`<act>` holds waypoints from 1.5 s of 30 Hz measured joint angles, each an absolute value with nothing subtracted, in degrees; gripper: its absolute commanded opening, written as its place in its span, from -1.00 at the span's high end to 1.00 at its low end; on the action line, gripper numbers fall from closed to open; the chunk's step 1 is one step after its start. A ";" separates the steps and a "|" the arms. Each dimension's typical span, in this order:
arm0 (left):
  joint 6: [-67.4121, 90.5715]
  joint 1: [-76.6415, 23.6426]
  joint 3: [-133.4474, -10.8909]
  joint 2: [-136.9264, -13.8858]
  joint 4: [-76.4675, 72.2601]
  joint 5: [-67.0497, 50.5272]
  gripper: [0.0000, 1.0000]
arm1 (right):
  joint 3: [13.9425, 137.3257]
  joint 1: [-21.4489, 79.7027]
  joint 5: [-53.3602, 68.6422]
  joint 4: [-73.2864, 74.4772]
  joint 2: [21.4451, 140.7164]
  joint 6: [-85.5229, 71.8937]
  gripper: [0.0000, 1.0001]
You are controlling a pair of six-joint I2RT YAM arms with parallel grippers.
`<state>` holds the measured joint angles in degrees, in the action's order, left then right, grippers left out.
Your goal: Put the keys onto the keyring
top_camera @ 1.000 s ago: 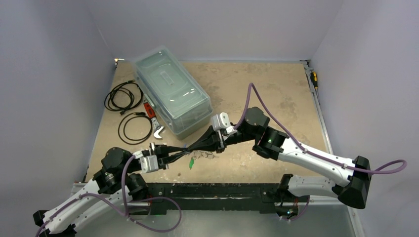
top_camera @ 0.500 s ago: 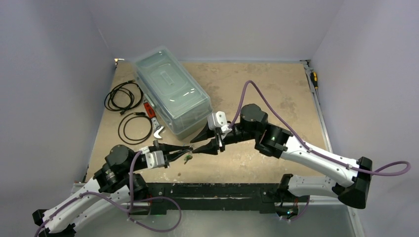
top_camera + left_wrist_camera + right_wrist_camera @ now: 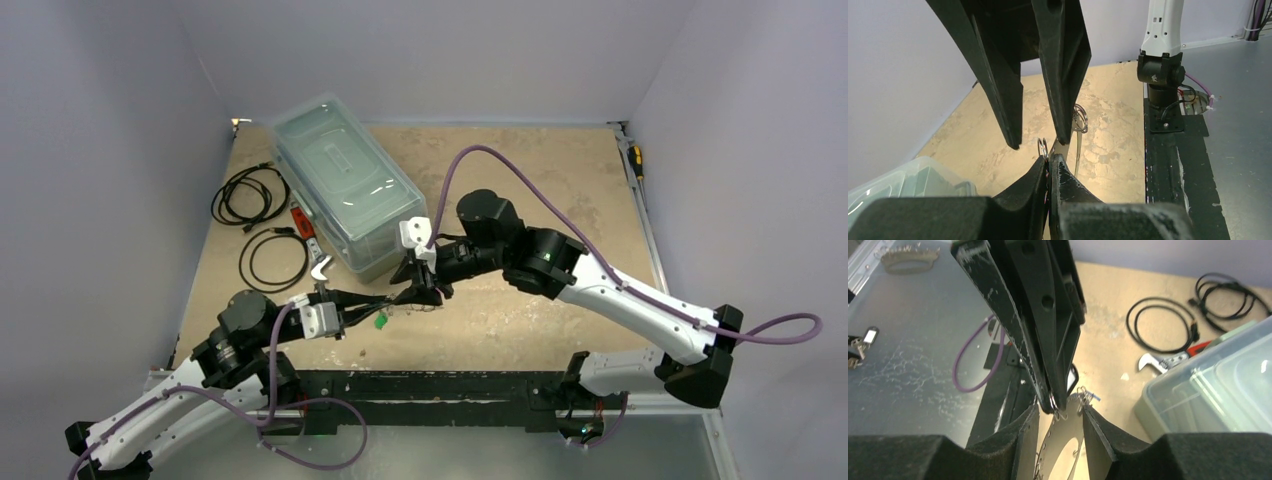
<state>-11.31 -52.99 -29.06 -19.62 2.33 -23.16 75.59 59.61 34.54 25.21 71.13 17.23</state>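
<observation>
My left gripper (image 3: 388, 303) is shut on the keyring and holds it high above the table's near middle. In the left wrist view its tips (image 3: 1050, 159) pinch a small metal ring (image 3: 1042, 148), with the pale band (image 3: 1077, 150) hanging behind. A green-headed key (image 3: 381, 321) dangles below. My right gripper (image 3: 418, 294) is open and straddles the left fingertips. In the right wrist view (image 3: 1060, 410) the pale keyring band (image 3: 1055, 442) runs between its fingers, with a bit of blue key (image 3: 1095, 398) at the right finger. The dark key is not visible.
A clear lidded plastic box (image 3: 345, 185) stands at the back left, close behind the right wrist. Two coils of black cable (image 3: 250, 195) (image 3: 272, 260) and a red-handled wrench (image 3: 312, 252) lie left of it. The black base rail (image 3: 440, 385) runs along the near edge.
The right arm turned a little and its fingers opened around the left gripper's tips. The left gripper sank a little with the keyring and green key, but stayed high above the table.
</observation>
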 measured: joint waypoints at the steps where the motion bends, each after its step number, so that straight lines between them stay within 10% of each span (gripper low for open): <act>1: -11.31 -52.99 -29.06 -19.66 2.31 -23.16 1.00 | 75.81 59.61 34.59 26.57 71.68 17.45 0.19; 17: -11.11 -52.99 -29.47 -20.58 2.35 -23.16 1.00 | 78.13 59.61 37.47 31.24 73.30 19.22 0.35; 29: -10.61 -53.01 -29.47 -20.93 3.14 -23.62 1.00 | 78.11 59.51 38.15 30.61 74.52 20.08 1.00; 36: -10.39 -53.01 -29.50 -20.18 3.05 -23.11 -0.24 | 74.81 59.55 37.98 26.76 72.64 19.75 1.00; 45: -10.13 -52.99 -29.50 -14.90 -0.75 -21.67 -0.26 | 59.16 59.64 38.79 4.10 61.19 12.12 1.00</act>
